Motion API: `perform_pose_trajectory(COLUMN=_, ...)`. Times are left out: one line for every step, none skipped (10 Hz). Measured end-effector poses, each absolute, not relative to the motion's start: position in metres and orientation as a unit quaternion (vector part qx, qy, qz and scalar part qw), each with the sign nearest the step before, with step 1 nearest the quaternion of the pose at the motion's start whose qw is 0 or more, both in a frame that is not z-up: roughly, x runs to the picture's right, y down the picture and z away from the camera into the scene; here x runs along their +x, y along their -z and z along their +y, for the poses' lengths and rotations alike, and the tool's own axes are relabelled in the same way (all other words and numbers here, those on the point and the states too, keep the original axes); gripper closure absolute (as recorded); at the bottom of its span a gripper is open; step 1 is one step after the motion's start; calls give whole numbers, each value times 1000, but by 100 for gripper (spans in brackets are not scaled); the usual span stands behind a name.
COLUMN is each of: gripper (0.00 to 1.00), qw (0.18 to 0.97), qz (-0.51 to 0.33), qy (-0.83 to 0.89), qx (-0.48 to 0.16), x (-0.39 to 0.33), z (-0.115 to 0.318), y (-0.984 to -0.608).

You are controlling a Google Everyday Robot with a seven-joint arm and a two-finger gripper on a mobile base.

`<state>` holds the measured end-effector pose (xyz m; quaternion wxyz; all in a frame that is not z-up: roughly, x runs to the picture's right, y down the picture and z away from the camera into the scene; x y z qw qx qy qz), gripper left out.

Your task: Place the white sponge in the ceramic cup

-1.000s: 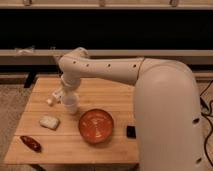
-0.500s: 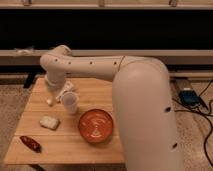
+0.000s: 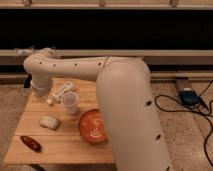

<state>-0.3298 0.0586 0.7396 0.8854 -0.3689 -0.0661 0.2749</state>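
Swinging left over the table [image 3: 65,150], the arm has brought the gripper [image 3: 54,98] just beside the ceramic cup [image 3: 70,103], jaws pinched shut on nothing. White sponge [image 3: 49,122] hasn't budged, lying near the cup's front-left, so I'd say pickup hasn't started

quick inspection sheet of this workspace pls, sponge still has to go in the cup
surface: wooden table, looks level
job's things: white sponge lying flat on the table, front left of the cup and apart from it; cup upright, sponge not in it
clutter: orange bowl, partly hidden by the arm; dark red-brown item near the front left corner
grippers: gripper well above the table just left of the cup, fingers shut, sponge not in them
cables: black cables loose on the floor at the right, near a small box
surroundings: carpeted floor; dark wall with rails behind
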Motion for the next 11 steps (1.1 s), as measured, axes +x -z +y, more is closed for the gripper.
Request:
perform_pose_trajectory(gripper=98, qw=888, qz=-56, qy=-264, qx=-373, x=-333, z=69, y=-745)
perform_pose_trajectory(gripper=91, qw=889, qz=-49, qy=-255, qx=-377, x=-338, z=78, y=-749)
perform_pose_trajectory(gripper=79, qw=892, qz=-38, qy=-243, qx=-380, x=-345, z=90, y=-754)
perform_pose_trajectory(gripper=72, qw=893, qz=-32, qy=-238, qx=-381, x=-349, z=97, y=-759)
perform_pose_trajectory(gripper=60, qw=895, qz=-18, qy=-230, qx=-382, x=-352, z=112, y=-770)
perform_pose_trajectory(gripper=49, qw=896, qz=-7, qy=-223, qx=-383, x=-357, z=125, y=-779)
perform_pose_trajectory(gripper=41, qw=897, qz=-2, qy=-219, qx=-383, x=-360, z=132, y=-783)
perform_pose_trajectory(gripper=31, qw=898, qz=2, qy=-217, qx=-383, x=-361, z=138, y=-787)
perform_pose_trajectory(gripper=22, qw=899, qz=5, qy=-216, qx=-382, x=-361, z=142, y=-790)
perform_pose_trajectory(gripper=20, qw=899, qz=7, qy=-215, qx=-382, x=-361, z=144, y=-792)
perform_pose_trajectory(gripper=20, qw=899, qz=8, qy=-213, qx=-382, x=-363, z=149, y=-794)
